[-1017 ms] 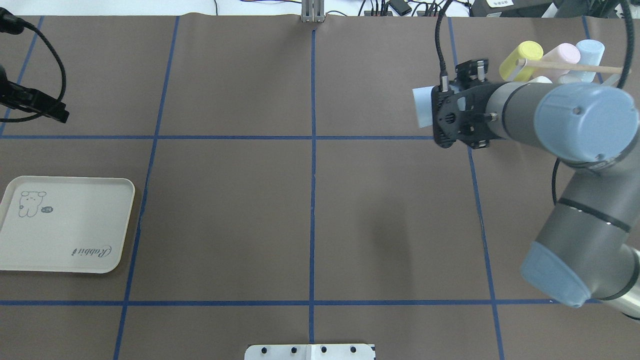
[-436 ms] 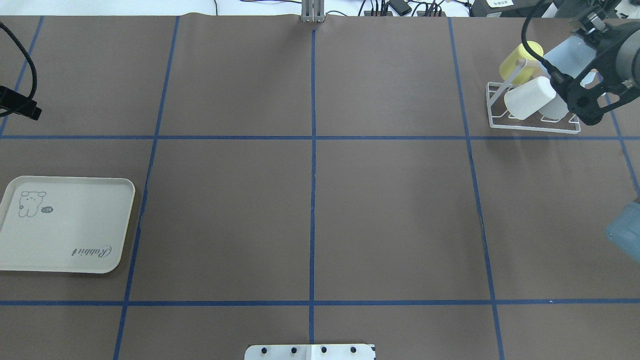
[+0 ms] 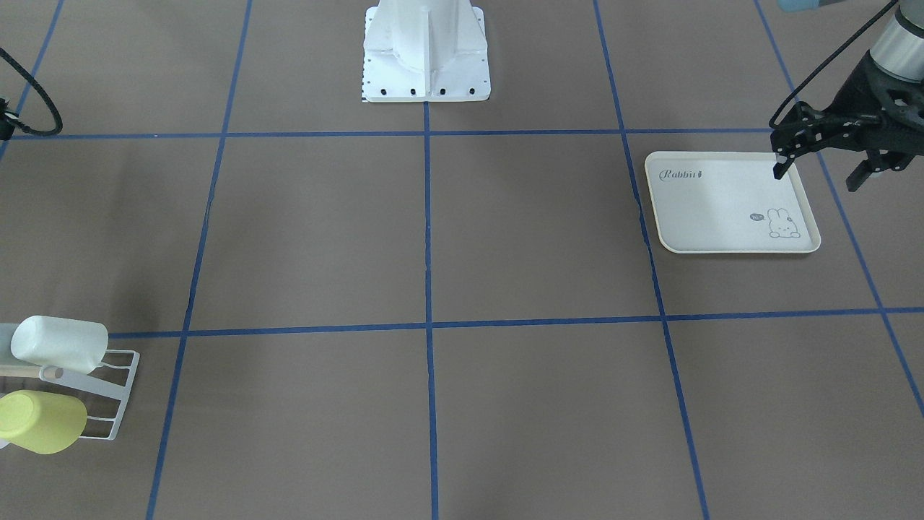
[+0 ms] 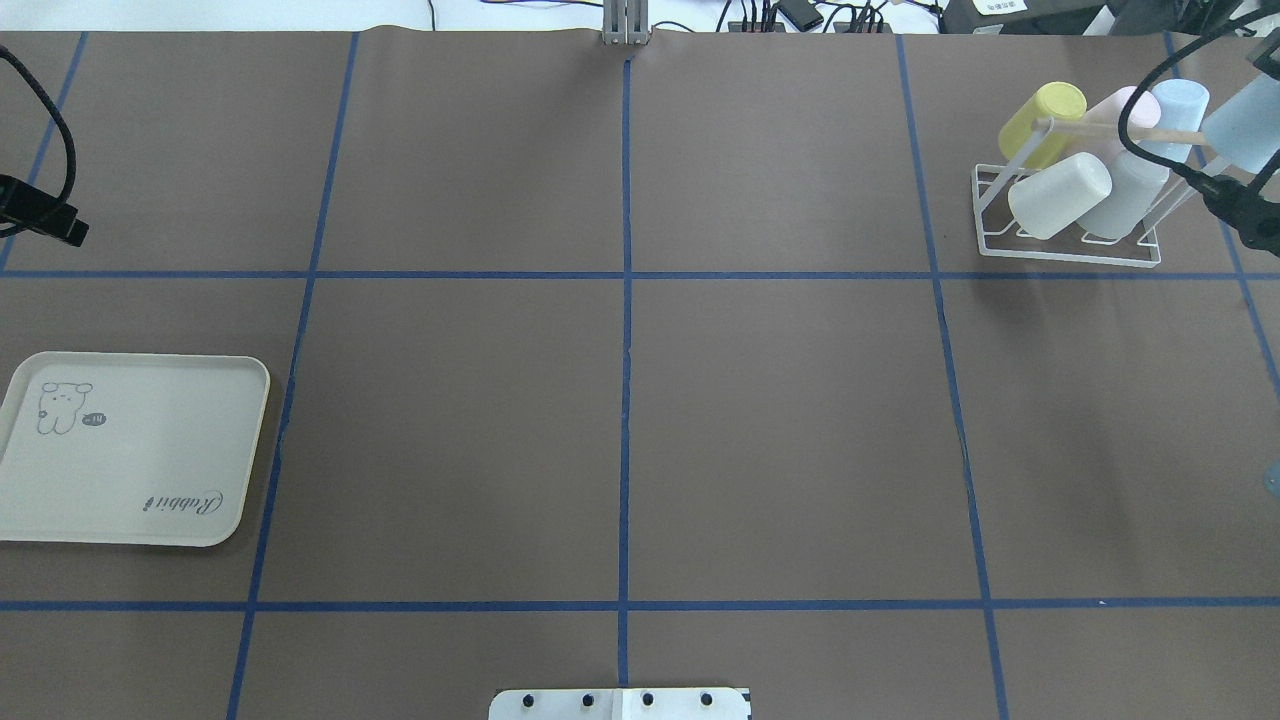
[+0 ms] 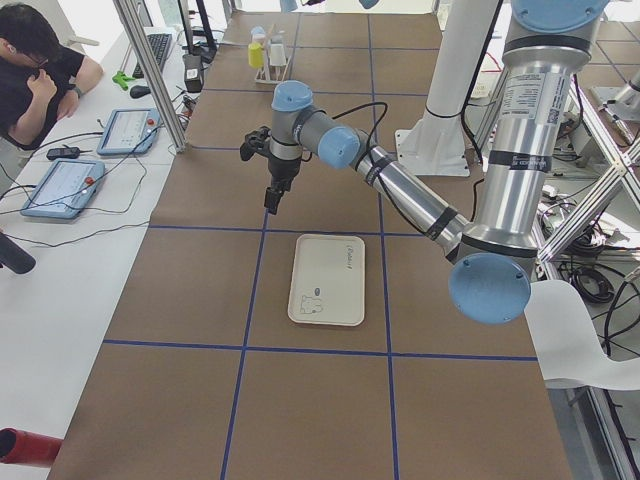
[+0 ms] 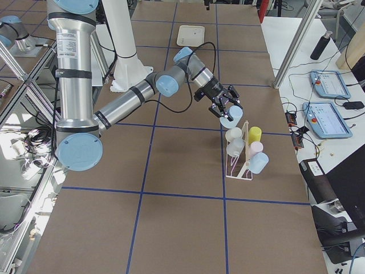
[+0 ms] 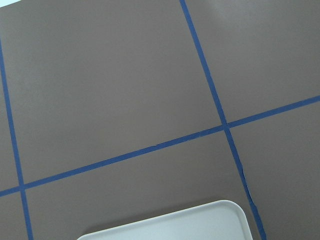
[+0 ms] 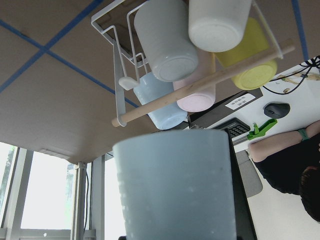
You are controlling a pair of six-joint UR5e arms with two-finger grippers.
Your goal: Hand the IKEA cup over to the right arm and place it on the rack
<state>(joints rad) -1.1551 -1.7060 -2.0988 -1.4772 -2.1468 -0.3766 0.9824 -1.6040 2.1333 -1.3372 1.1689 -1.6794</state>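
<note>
My right gripper (image 6: 227, 110) is shut on a pale blue IKEA cup (image 4: 1245, 125), held tilted in the air just beyond the right end of the white wire rack (image 4: 1065, 257). In the right wrist view the cup (image 8: 175, 185) fills the lower middle, with the rack (image 8: 117, 65) and its wooden dowel (image 8: 200, 85) above it. Several cups sit on the rack: yellow (image 4: 1040, 120), pink, pale blue, white (image 4: 1060, 195) and grey-white. My left gripper (image 3: 819, 173) is open and empty, above the far corner of the tray.
A cream rabbit-print tray (image 4: 150, 440) lies at the table's left edge; it also shows in the left wrist view (image 7: 175, 227). The right arm's thick black cable (image 4: 1150, 110) loops over the rack. An operator (image 5: 40, 70) sits at the side desk.
The right arm has swung the pale blue cup from left of the rack across to its right end. The left gripper has drawn back a little to the left.
</note>
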